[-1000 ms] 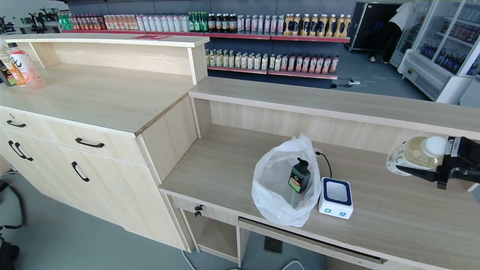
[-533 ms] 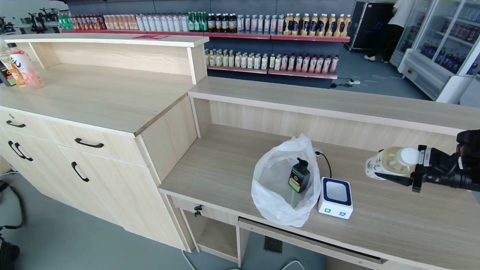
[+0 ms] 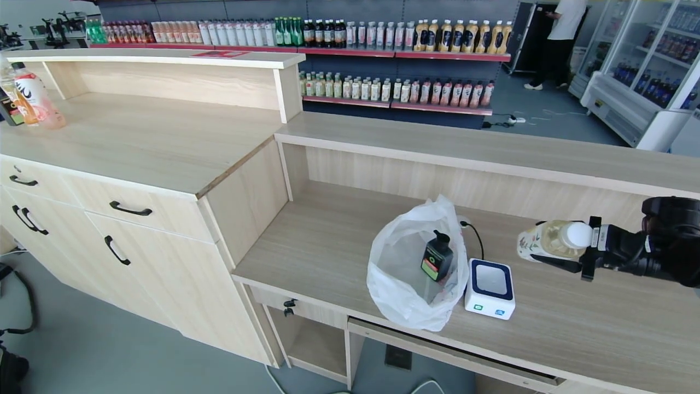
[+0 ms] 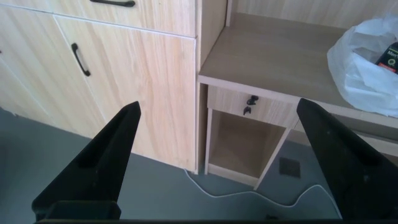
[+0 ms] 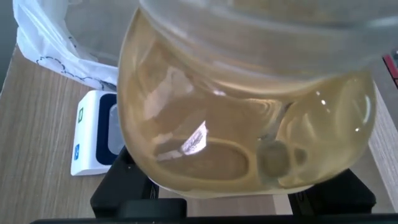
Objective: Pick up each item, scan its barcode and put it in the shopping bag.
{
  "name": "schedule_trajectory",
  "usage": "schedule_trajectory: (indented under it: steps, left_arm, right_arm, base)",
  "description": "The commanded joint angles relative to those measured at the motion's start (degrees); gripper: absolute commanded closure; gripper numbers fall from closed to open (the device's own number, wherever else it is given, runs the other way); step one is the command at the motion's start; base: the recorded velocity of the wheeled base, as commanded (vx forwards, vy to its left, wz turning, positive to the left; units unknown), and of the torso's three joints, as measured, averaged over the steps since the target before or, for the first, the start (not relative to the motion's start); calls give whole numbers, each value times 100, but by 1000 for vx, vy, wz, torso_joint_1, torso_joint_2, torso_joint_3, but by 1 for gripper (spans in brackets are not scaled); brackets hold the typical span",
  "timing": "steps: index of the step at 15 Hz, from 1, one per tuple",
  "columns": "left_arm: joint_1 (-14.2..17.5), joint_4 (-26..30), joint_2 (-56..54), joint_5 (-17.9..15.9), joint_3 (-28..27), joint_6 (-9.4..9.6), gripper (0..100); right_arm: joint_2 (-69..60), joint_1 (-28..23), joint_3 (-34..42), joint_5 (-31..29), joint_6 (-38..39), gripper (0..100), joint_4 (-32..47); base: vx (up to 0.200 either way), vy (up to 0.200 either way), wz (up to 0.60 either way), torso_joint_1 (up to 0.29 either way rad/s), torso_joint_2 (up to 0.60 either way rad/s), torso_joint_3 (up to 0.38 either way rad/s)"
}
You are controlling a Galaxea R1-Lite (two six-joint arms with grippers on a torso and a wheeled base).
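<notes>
A clear bottle of pale yellow drink (image 3: 549,240) with a white cap and a flowered label hangs sideways above the lower counter, right of the scanner; my right gripper (image 3: 566,253) is shut on it. Seen from the right wrist, the bottle (image 5: 249,106) looms close, and past it are the scanner (image 5: 94,132) and the bag (image 5: 62,43). The white barcode scanner (image 3: 490,288) with a dark window sits next to the white plastic shopping bag (image 3: 402,273), which holds a dark pump bottle (image 3: 437,257). My left gripper (image 4: 217,155) is open, over the floor beside the counter.
The lower counter (image 3: 590,328) has bare wood right of the scanner. A raised ledge (image 3: 481,145) runs behind it. A higher counter (image 3: 136,137) on the left carries bottles (image 3: 33,96) at its far end. Drink shelves (image 3: 355,38) and fridges (image 3: 645,71) stand behind.
My right gripper has carried the bottle leftward and slightly down, closer to the scanner. The bag, the scanner and the pump bottle have stayed put.
</notes>
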Motion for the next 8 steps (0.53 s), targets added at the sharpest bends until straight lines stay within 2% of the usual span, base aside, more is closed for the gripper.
schedule_trajectory:
  steps: [1, 4, 8]
  left_arm:
    - [1, -1, -2, 0, 0, 2, 0]
    - [1, -1, -2, 0, 0, 2, 0]
    - [1, -1, -2, 0, 0, -6, 0]
  right_arm:
    - [137, 76, 8, -11, -12, 100, -60]
    - [268, 181, -1, -11, -21, 100, -420]
    - [374, 190, 34, -20, -56, 100, -464]
  base:
    - [0, 0, 0, 0, 0, 0]
    - [0, 0, 0, 0, 0, 0]
    - [0, 0, 0, 0, 0, 0]
